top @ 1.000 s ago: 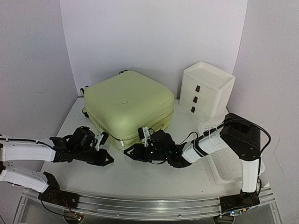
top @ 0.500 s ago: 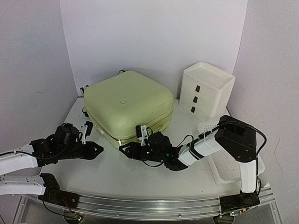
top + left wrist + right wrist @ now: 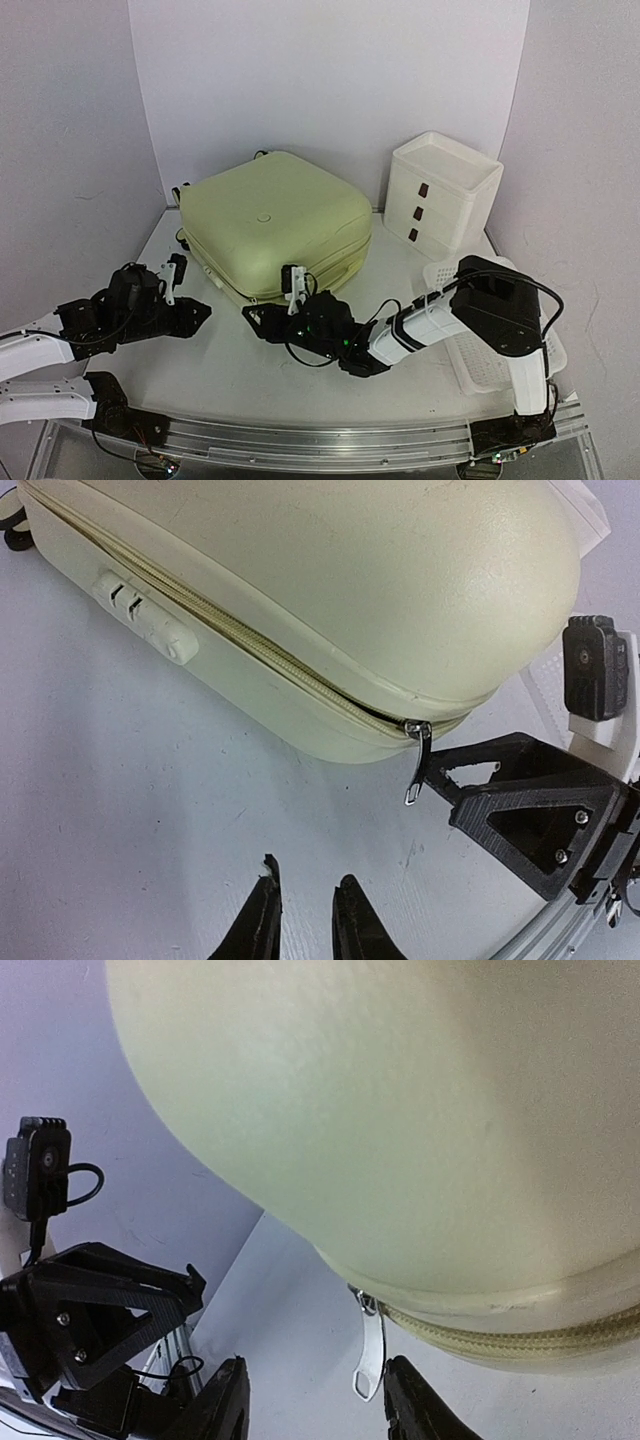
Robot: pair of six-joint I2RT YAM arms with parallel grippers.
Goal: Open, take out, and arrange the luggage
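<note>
Luggage [image 3: 270,225] lies flat on the desk [image 3: 250,385], shell up, roughly 12 o'clock from the arm bases. Right tool [image 3: 318,1368] is released at its 6 o'clock corner, fingers either side of the hanging zipper pull [image 3: 368,1355], not pinching it. Left tool [image 3: 306,875] is raised at the luggage's 8 o'clock, apart from it, fingers barely parted, holding nothing.
</note>
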